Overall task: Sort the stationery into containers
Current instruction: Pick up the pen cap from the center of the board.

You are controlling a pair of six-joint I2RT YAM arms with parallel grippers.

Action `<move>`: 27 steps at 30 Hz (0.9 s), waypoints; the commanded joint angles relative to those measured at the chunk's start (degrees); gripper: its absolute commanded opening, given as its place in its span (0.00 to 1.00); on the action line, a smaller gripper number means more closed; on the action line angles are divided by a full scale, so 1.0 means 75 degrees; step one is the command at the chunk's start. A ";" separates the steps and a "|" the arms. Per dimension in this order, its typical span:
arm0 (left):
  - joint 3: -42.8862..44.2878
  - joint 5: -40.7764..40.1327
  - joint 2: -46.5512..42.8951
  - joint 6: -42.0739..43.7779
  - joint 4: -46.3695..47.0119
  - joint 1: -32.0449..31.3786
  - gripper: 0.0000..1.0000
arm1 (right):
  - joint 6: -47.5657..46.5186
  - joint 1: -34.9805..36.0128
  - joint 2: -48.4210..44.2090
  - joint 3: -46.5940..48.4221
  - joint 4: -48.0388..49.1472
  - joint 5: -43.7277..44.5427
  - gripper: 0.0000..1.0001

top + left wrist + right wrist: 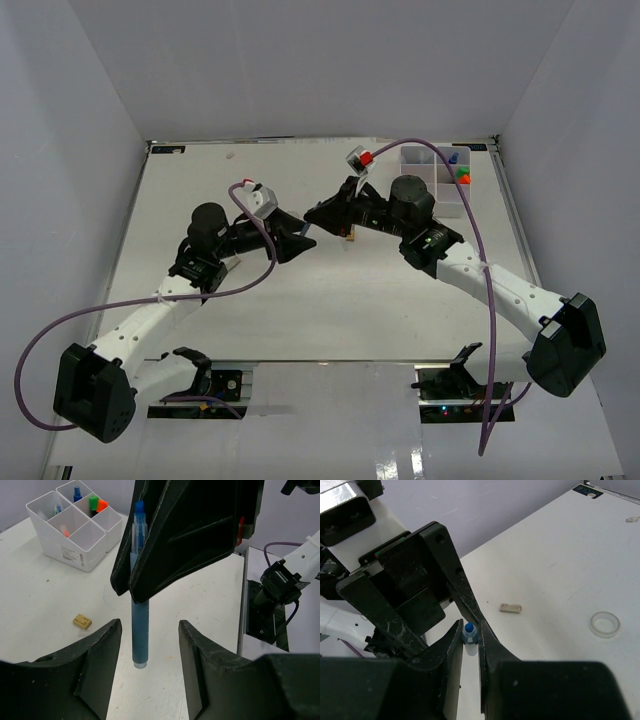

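The two arms meet tip to tip in the middle of the table in the overhead view, and a blue pen hangs upright between them, above the tabletop.

The right gripper is clamped together on the pen's upper part, just below its blue cap. In the left wrist view it comes down from the top of the frame. The pen's lower end sticks out beneath it and touches nothing.

The left gripper stands with its fingers apart, one on each side of the pen's lower half, with a clear gap on both sides. It does not touch the pen.

The white organiser box sits in the upper right of the overhead view, close to the table's back edge and right edge. Green, orange and blue caps show in its compartments. Whether it is one box or two set together cannot be told.

A small tan block lies flat on the table at the lower left of the left wrist view, between the pen and the box and well apart from both. A clear tape ring lies flat at the right of the right wrist view, with bare table around it.

Pale walls close the table in at the back and on both sides. The widest open surface is in the left half of the overhead view. A purple cable arcs over the right arm towards the box.
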 commanded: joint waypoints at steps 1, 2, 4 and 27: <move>0.0446 0.0499 0.0059 -0.0153 0.0073 -0.0006 0.59 | 0.0122 -0.0021 -0.0113 0.0102 0.0480 -0.0446 0.08; 0.0504 0.0534 0.0094 -0.0154 0.0073 -0.0017 0.59 | 0.0134 -0.0021 -0.0113 0.0113 0.0492 -0.0493 0.08; 0.0540 0.0546 0.0176 -0.0177 0.0096 -0.0017 0.56 | 0.0216 -0.0010 -0.0101 0.0090 0.0562 -0.0622 0.08; 0.0599 0.0933 0.0481 -0.0669 0.0752 -0.0017 0.16 | 0.0287 0.0049 -0.0007 -0.0004 0.0761 -0.0904 0.08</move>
